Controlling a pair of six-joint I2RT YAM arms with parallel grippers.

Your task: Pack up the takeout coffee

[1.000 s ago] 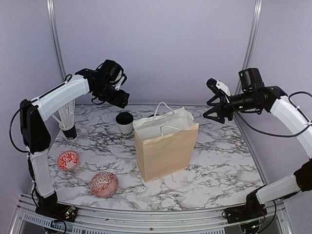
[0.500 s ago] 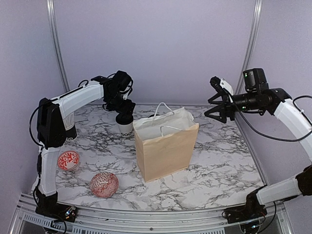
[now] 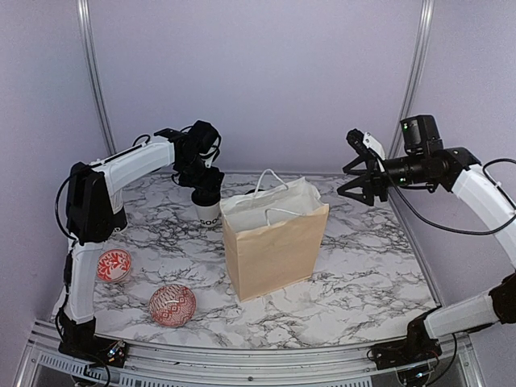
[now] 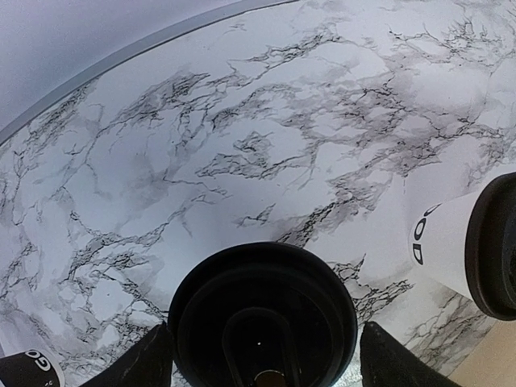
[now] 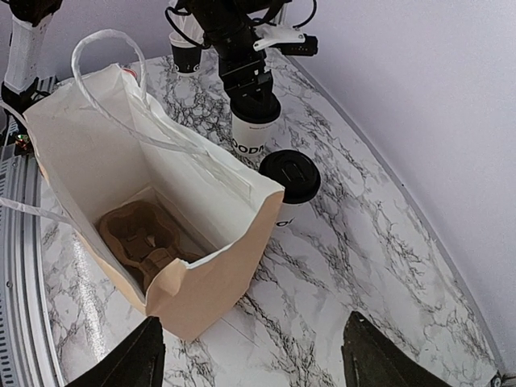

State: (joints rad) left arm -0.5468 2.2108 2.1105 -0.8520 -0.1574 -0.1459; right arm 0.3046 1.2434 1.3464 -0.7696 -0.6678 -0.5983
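A white "GOOD" cup (image 3: 209, 214) stands left of the tan bag (image 3: 274, 242). My left gripper (image 3: 207, 190) hangs straight over it, open. In the left wrist view its fingers (image 4: 151, 363) flank the cup's black lid (image 4: 262, 310), with a slight gap on the right side. A second cup (image 5: 289, 181) stands behind the bag, and a third (image 5: 186, 55) stands far back on the left. The brown carrier (image 5: 137, 235) lies in the bottom of the bag (image 5: 201, 282). My right gripper (image 3: 355, 176) is open and empty, high up to the right of the bag.
Two red-and-white patterned bowls (image 3: 113, 264) (image 3: 172, 305) sit at the front left of the marble table (image 3: 363, 258). The bag's white handles (image 3: 270, 181) stick up above its open mouth. Purple walls close in the back and the sides.
My left gripper swung right and came down over the cup beside the bag, its jaws narrowing round the lid. The right gripper has barely moved.
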